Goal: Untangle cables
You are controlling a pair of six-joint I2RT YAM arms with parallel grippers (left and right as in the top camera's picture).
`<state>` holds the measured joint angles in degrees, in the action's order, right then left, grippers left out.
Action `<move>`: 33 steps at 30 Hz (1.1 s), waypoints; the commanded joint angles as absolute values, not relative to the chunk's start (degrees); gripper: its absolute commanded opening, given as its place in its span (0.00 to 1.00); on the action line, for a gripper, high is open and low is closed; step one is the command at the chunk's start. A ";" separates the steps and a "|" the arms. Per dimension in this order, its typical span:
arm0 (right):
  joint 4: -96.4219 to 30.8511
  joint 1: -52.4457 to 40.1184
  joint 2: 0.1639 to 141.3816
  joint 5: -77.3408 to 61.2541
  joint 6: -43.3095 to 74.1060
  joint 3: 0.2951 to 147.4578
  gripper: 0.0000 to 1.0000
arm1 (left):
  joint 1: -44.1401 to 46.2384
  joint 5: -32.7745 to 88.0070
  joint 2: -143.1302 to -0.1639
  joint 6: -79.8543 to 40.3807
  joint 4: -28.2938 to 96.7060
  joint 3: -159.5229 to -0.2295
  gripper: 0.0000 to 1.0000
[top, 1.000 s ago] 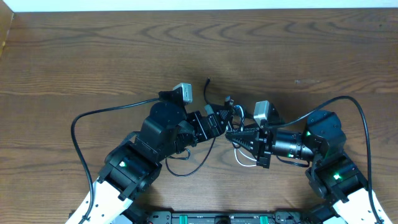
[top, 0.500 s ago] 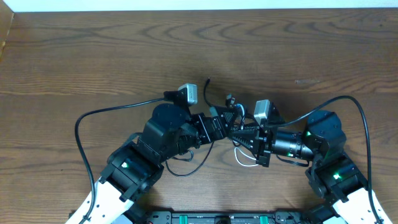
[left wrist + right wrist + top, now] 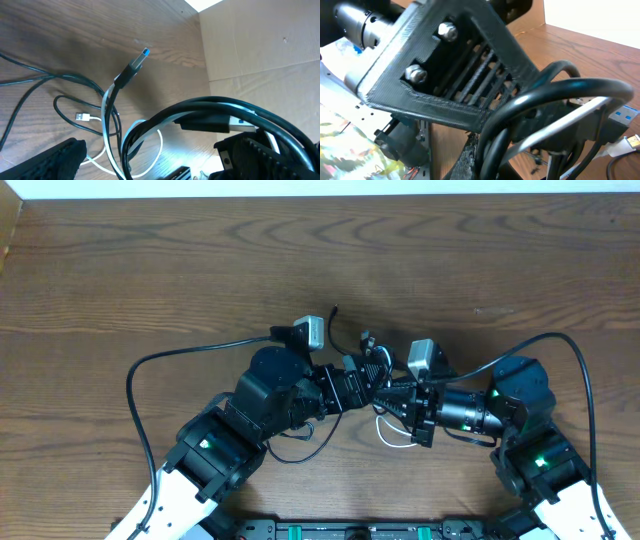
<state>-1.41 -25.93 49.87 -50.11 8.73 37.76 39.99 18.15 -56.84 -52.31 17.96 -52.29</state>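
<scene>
So, table [image 3: 150, 270]: brown wood, grippers meeting mid-table.
Left gripper [image 3: 362, 383]: jaws spread wide at the cables [image 3: 112, 107], gripping nothing.
Right gripper [image 3: 380, 394]: clenched on the cables, part lifted.
Cables: black and white, tangled between both grippers; loose loops on the table.

The left arm [image 3: 265, 390] and right arm [image 3: 515, 405] are angled inward, so that the 2 wrists are pointed at each other. The left gripper [image 3: 358, 383] is held with jaws spread wide (its fingers [image 3: 52, 161] are seen at opposite edges of the wrist view); the right gripper [image 3: 383, 394] is closed tight, just beside it.
</scene>
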 commanded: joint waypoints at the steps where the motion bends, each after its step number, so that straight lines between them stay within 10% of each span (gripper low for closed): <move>1: -1.08 -24.49 49.78 -49.58 9.41 37.69 0.01 | 40.21 18.81 -55.77 -49.23 17.82 -52.45 0.98; 33: -7.75 -19.07 49.84 -74.15 -5.28 37.69 0.01 | 40.14 2.35 -46.28 -25.91 31.20 -52.45 0.98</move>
<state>-7.16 -19.29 49.87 -69.43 -0.62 37.76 39.99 4.10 -46.72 -28.34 31.16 -52.29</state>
